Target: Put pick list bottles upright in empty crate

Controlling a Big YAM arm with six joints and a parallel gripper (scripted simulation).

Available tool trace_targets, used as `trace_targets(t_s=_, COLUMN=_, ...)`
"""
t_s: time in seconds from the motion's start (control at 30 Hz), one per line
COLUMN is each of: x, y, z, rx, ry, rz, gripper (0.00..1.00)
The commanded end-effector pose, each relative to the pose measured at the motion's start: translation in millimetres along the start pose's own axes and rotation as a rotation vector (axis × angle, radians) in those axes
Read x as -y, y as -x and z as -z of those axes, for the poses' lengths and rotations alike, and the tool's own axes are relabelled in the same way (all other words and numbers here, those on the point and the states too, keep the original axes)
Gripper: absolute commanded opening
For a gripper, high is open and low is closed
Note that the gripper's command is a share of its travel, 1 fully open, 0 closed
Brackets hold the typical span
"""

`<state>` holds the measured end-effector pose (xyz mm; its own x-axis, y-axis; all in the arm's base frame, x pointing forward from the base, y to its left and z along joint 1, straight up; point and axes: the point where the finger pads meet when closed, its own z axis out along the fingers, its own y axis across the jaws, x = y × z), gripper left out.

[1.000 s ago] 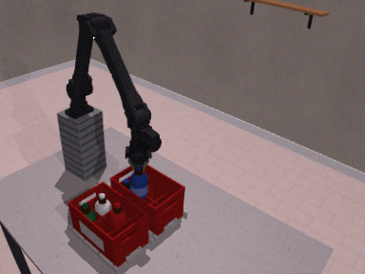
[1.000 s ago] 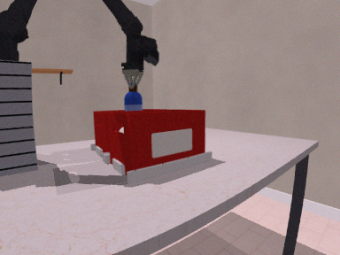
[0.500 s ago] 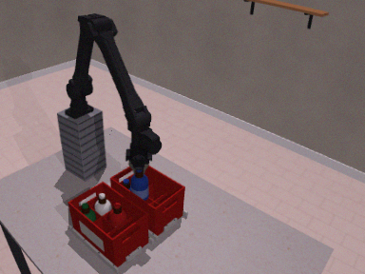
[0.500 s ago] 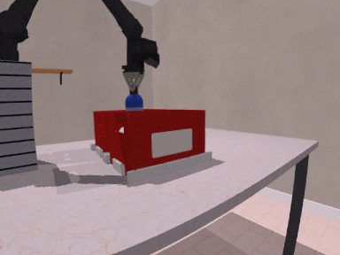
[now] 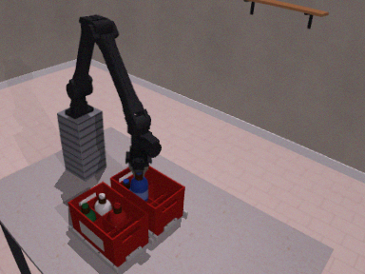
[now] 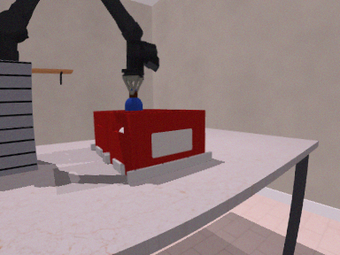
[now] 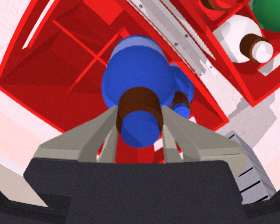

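Glossy red plastic crate [image 5: 166,205], matt pale marbled table [image 6: 186,190], wooden shelf [image 5: 280,5]

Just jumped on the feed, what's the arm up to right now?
The arm's gripper is shut on the neck of a blue bottle, holding it upright and low inside the far red crate, with only the bottle's top showing above the rim from the side. A second blue bottle sits beside it in that crate. The near crate holds green, white and red bottles. The pick list is not visible in these views.
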<state>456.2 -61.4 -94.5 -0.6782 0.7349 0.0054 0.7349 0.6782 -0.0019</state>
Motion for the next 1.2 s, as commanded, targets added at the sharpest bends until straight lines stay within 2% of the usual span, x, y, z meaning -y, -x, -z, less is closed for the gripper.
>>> trace_targets(t_s=0.0, x=-20, y=21, z=12, rx=0.052, ry=0.043, rz=-0.011, gripper=0.0)
trace_targets(t_s=0.13, x=-22, y=23, z=18, rx=0.068, ry=0.056, rz=-0.011, gripper=0.0)
trace_targets(t_s=0.27, x=-19, y=19, z=2, rx=0.047, ry=0.039, rz=-0.01, gripper=0.0)
trace_targets(t_s=0.37, x=-19, y=19, z=2, rx=0.049, ry=0.04, rz=-0.01, gripper=0.0)
trace_targets(t_s=0.4, x=-22, y=23, z=12, rx=0.066, ry=0.055, rz=-0.01, gripper=0.0)
trace_targets(t_s=0.5, x=-25, y=26, z=10, rx=0.071, ry=0.059, rz=-0.01, gripper=0.0)
trace_targets(t_s=0.57, x=-25, y=26, z=8, rx=0.07, ry=0.058, rz=-0.01, gripper=0.0)
trace_targets(t_s=0.67, x=-21, y=21, z=-8, rx=0.049, ry=0.04, rz=-0.009, gripper=0.0)
trace_targets(t_s=0.8, x=-26, y=25, z=1, rx=0.071, ry=0.059, rz=-0.008, gripper=0.0)
trace_targets(t_s=0.93, x=-25, y=24, z=-4, rx=0.065, ry=0.054, rz=-0.009, gripper=0.0)
trace_targets(t_s=1.03, x=-21, y=20, z=-19, rx=0.047, ry=0.038, rz=-0.008, gripper=0.0)
trace_targets(t_s=1.17, x=-26, y=25, z=-8, rx=0.07, ry=0.058, rz=-0.008, gripper=0.0)
